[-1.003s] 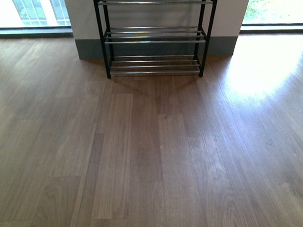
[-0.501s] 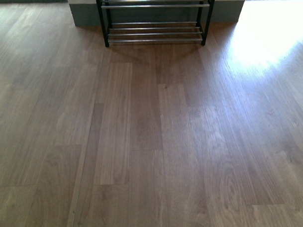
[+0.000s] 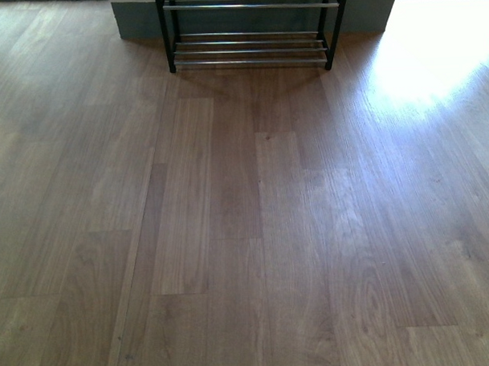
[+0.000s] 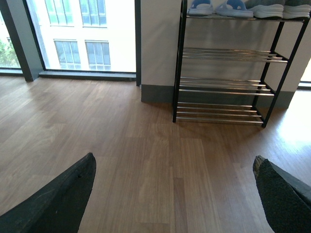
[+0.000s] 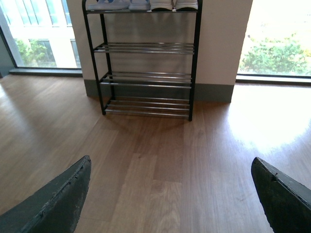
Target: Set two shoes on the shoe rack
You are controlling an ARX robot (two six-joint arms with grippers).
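Shoes already sit on the top shelf of the shoe rack (image 4: 223, 87): the pale blue slide sandals (image 4: 221, 7) toward its left end and the grey sneakers (image 4: 279, 9) beside them toward its right end, in the left wrist view; the right wrist view shows the same row, sandals (image 5: 114, 5) left of sneakers (image 5: 172, 5), all four cut off by the picture's edge; the lower shelves are bare chrome bars. Front view shows only the rack's lowest tiers (image 3: 250, 48) against the wall at the far edge of the wooden floor (image 3: 246, 231), with no shoe on the boards. The left gripper (image 4: 175, 194) has its jaws spread wide and holds nothing; the right gripper (image 5: 170, 194) likewise, wide apart and empty. The rack lies straight ahead of both, well apart, its long axis running across their line of approach; neither arm looks clearly nearer. Judging by this, the placing seems done.
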